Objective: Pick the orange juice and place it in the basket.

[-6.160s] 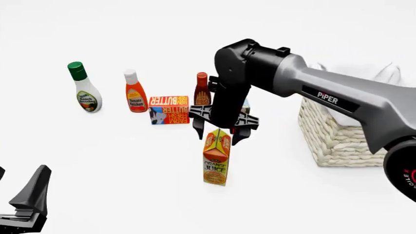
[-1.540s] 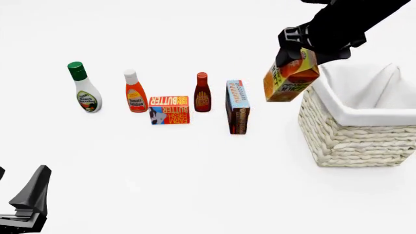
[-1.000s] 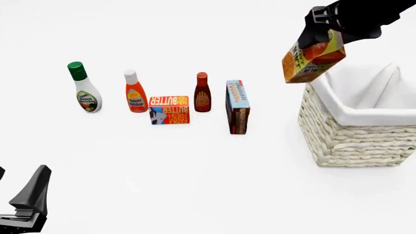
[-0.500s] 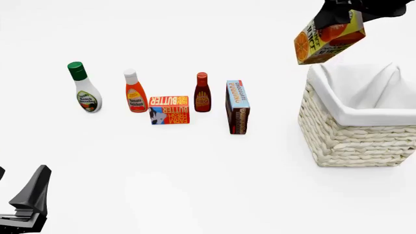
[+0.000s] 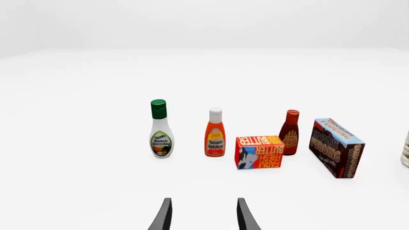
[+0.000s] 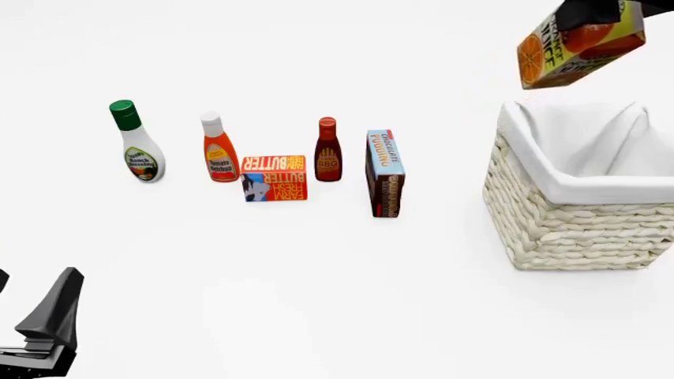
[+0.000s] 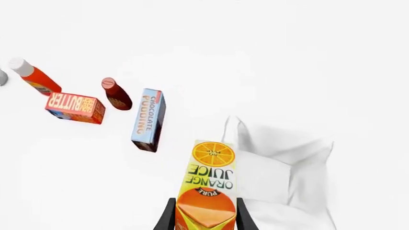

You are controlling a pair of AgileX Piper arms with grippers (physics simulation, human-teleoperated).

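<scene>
Right gripper [image 7: 204,213]: its two dark fingers are clamped on either side of the orange juice [image 7: 208,184] at the gable top; in the front view only a dark piece of it is seen at the top edge.
Orange juice: the carton [image 6: 577,46] is held tilted in the air, above the far-left part of the basket [image 6: 569,225] and clear of its rim.
Basket: it is stood on the table at the right, with the white cloth liner [image 6: 574,185] folded over the wicker wall.
Left gripper [image 5: 203,215]: its fingers are spread with nothing between them, low at the near left of the table, well apart from the groceries.
Row of groceries: the ranch dressing bottle [image 6: 136,144], ketchup bottle [image 6: 219,150], butter box [image 6: 274,178], BBQ sauce bottle [image 6: 327,151] and chocolate pudding box [image 6: 384,174] are lined up from left to right, the pudding box nearest the basket.
Butter box: it is laid just in front of the gap between the ketchup and BBQ bottles.
</scene>
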